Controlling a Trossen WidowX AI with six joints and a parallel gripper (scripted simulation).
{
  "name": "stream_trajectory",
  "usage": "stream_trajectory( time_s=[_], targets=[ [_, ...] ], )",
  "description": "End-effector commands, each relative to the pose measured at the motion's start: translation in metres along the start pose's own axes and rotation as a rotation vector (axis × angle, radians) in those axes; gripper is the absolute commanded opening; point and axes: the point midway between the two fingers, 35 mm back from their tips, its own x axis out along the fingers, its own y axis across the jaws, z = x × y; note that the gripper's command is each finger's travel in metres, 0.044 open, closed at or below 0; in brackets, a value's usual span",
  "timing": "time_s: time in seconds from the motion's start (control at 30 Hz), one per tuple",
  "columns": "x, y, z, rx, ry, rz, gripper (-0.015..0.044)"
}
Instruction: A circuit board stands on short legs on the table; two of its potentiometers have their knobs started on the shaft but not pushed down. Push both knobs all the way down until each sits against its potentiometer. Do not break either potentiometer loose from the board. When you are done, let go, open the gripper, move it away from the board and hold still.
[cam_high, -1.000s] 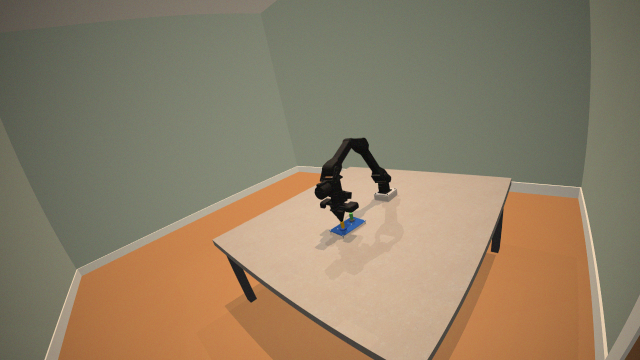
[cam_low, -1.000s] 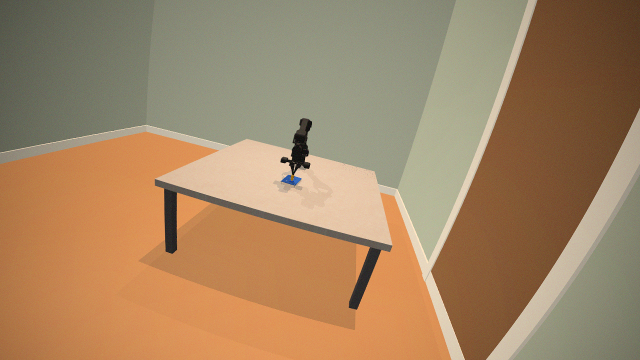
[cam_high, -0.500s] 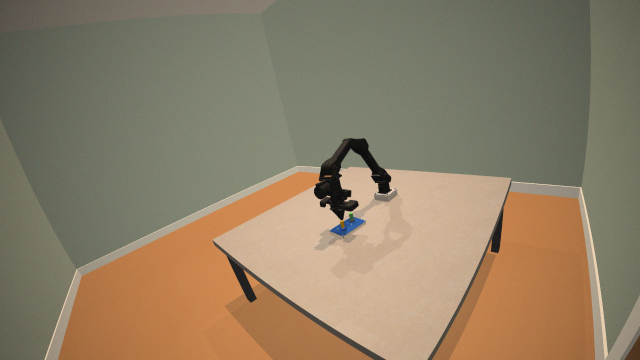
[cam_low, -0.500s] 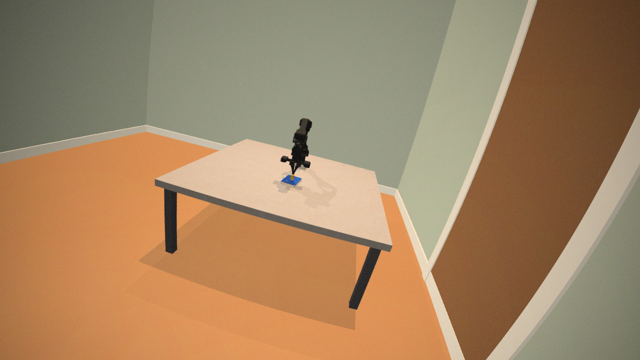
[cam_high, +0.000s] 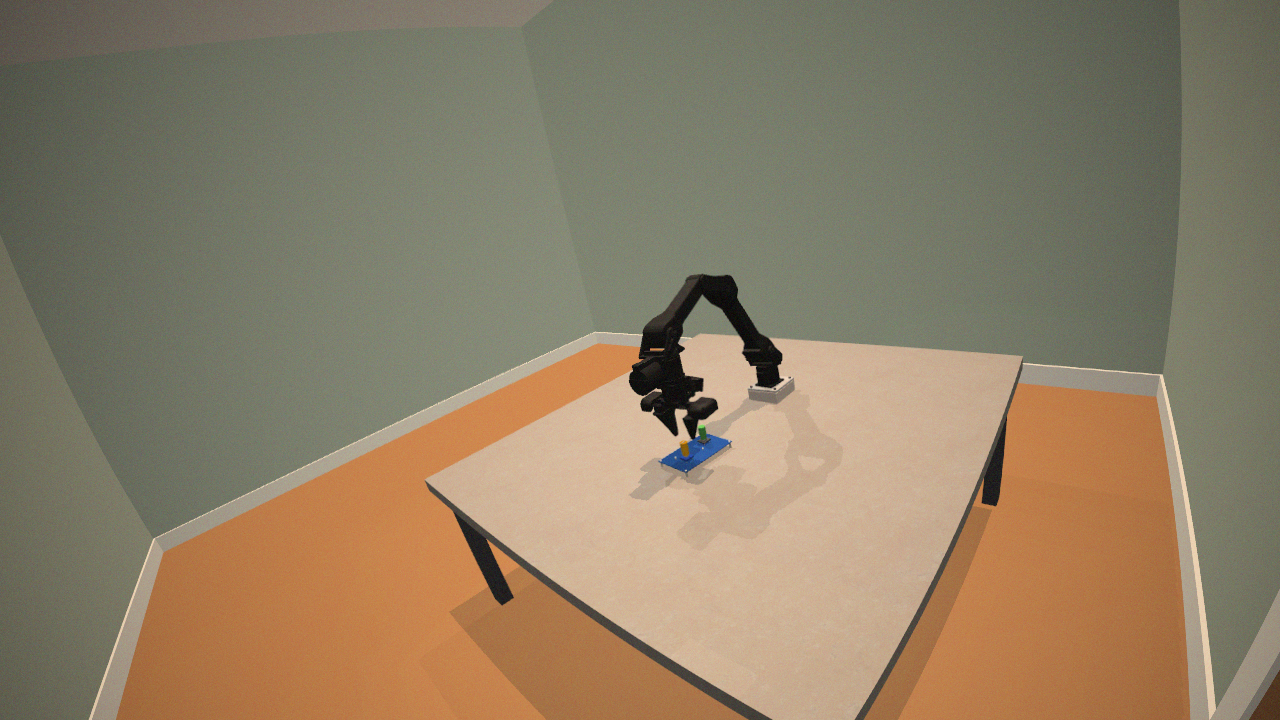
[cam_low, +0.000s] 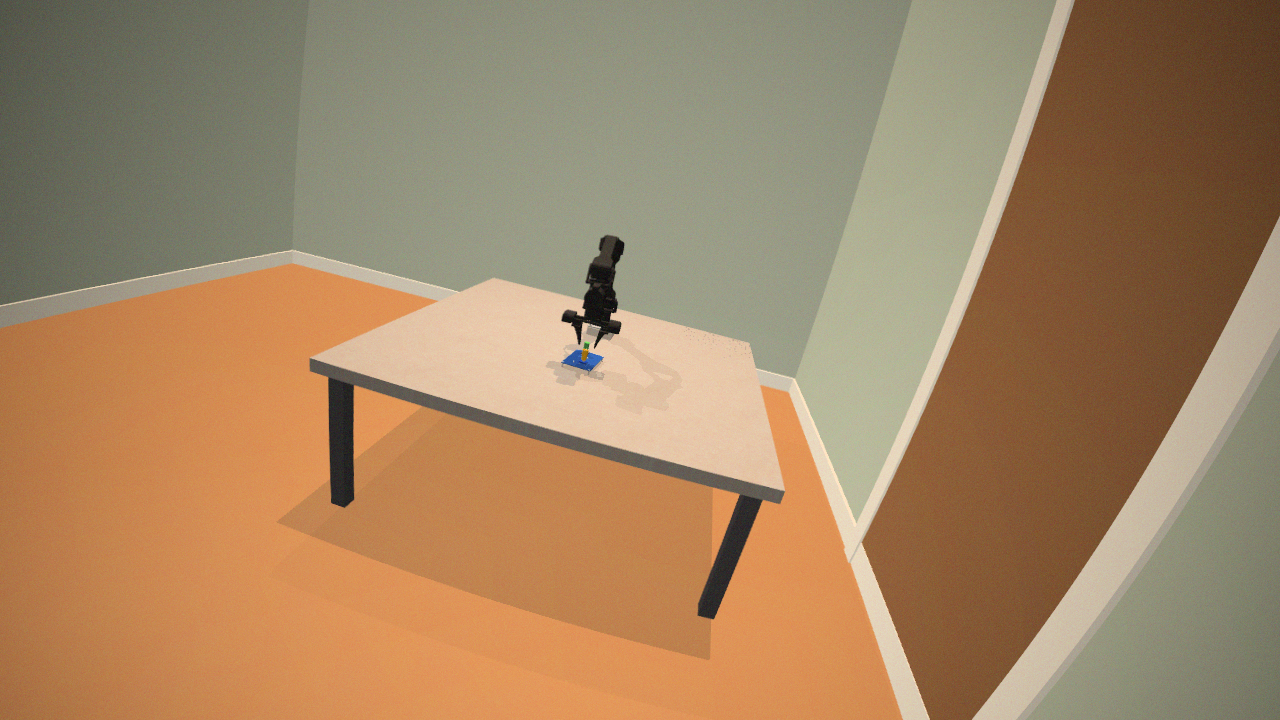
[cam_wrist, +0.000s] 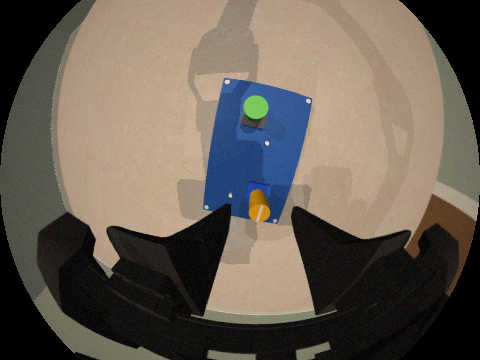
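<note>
Two knobs stand upright on the blue circuit board (cam_high: 706, 450) (cam_low: 573, 360) (cam_wrist: 280, 155), which I find on its short legs on the table (cam_high: 805, 519) (cam_low: 501, 394) (cam_wrist: 125, 125), below my gripper (cam_high: 683, 436) (cam_low: 587, 345) (cam_wrist: 262, 211). I record the gripper as partly open, fingers parted and pointing downward, with nothing held. The orange knob (cam_high: 684, 448) (cam_low: 584, 355) (cam_wrist: 259, 207), its top marked by a pale line, appears between the fingertips in the wrist view, untouched by either. The green knob (cam_high: 702, 433) (cam_low: 586, 345) (cam_wrist: 256, 107) stands toward the board's other end, above a dark potentiometer (cam_wrist: 254, 124). I cannot tell whether either knob is fully seated.
</note>
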Motion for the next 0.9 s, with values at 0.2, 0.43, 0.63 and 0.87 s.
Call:
stream_trajectory(
  time_s=[0.2, 0.43, 0.63, 0.87],
  targets=[
    [-0.027, 0.001, 0.104, -0.005, -0.009, -0.001, 0.044],
    [-0.021, 0.001, 0.172, -0.008, -0.015, -0.002, 0.044],
    [-0.021, 0.001, 0.172, -0.008, -0.015, -0.002, 0.044],
    [-0.021, 0.001, 0.172, -0.008, -0.015, -0.002, 0.044]
  ],
)
